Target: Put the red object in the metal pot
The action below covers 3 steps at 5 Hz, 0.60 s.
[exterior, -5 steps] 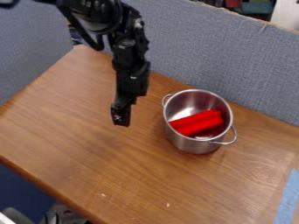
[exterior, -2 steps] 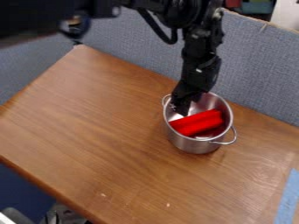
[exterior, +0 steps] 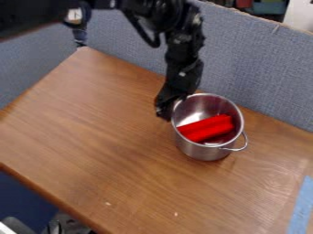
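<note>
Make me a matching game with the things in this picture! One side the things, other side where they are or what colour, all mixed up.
Things:
1. red object
2. metal pot
3. end effector
4. table

Descriptions:
A. brown wood
B. lying inside the pot
C. shiny silver, on the table
D. black, just left of the pot's rim

Pairs: 1-B, 2-C, 3-D, 4-A

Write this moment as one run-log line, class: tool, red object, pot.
tool: open, empty, at pot's left rim | red object: lying inside metal pot | pot: upright on wooden table
</note>
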Tool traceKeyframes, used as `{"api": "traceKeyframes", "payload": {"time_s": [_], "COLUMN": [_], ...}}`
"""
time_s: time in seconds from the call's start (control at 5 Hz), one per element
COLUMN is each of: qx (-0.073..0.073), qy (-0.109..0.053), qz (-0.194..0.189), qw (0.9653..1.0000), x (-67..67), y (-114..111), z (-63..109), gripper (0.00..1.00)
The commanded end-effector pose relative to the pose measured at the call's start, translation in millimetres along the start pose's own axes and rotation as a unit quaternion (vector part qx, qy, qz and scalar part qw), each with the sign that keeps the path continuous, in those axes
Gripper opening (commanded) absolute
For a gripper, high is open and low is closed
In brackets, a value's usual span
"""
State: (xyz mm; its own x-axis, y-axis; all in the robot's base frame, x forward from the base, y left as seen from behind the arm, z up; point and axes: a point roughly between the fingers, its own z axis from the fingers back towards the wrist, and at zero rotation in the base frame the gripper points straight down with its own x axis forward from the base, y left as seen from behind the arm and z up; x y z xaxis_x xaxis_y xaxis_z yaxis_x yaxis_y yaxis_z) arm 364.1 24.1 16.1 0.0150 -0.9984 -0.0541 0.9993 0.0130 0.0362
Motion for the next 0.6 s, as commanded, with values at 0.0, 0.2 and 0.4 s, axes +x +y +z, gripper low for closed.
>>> {"api": "traceKeyframes", "payload": {"time_s": [0.0,0.2,0.4], "qx": [0.051,0.069,0.087], "qy": [0.015,0.014,0.024], "qz": [0.013,0.011,0.031], "qw": [0.9985,0.9975,0.9954], "x": [-26.1,-38.1,-53.8], "y": [-5,-15,-28], "z": [17.6,5.4,-3.8], "gripper": [1.0,1.0,1.0]}}
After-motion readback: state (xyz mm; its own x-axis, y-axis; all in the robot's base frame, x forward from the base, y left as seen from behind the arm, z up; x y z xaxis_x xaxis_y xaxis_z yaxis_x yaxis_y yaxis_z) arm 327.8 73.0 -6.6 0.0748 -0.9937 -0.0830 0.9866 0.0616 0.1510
